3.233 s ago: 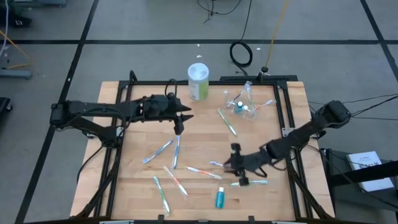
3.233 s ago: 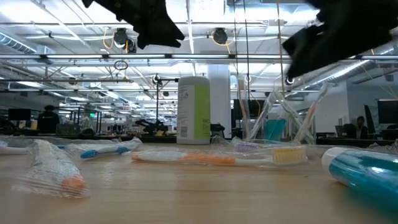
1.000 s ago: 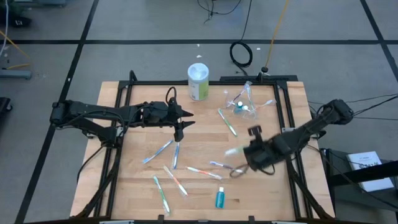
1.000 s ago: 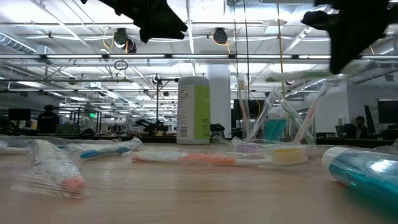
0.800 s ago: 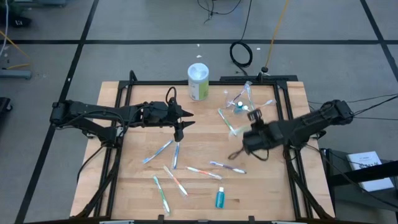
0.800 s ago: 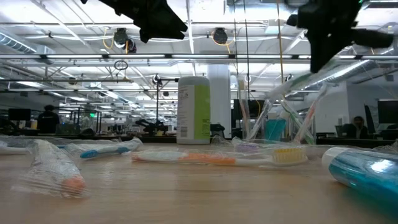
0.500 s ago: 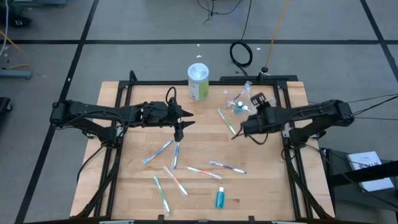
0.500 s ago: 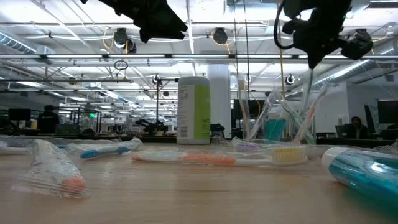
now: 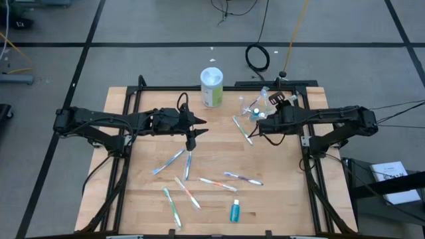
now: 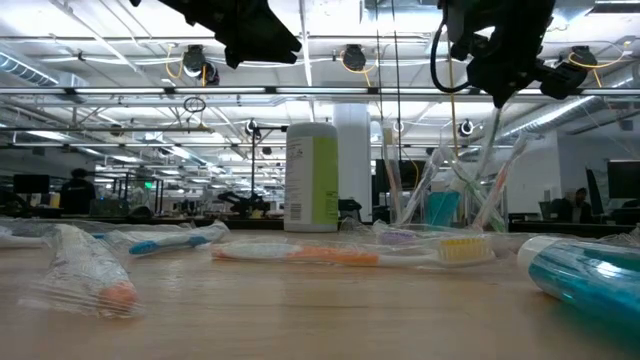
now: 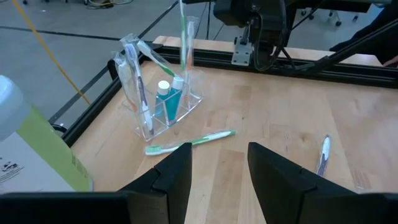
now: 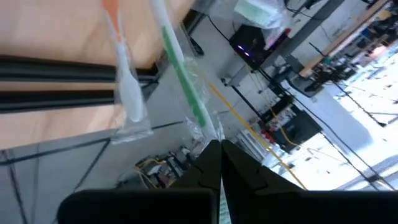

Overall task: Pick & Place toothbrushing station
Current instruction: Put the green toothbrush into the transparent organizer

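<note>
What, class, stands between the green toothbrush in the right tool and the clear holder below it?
Nothing visible. The right tool holds the green toothbrush upright directly above the clear holder, its lower end already at the holder's open top beside the brushes standing inside.

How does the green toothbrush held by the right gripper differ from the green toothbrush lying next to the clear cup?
The held green toothbrush stands nearly upright, off the table, its lower end going into the clear cup; the loose green toothbrush lies flat on the wooden table, outside the cup. The right gripper is shut on the first; nothing touches the second, and the left gripper hangs open apart from it. Both are slim, green-accented and clear-wrapped.
</note>
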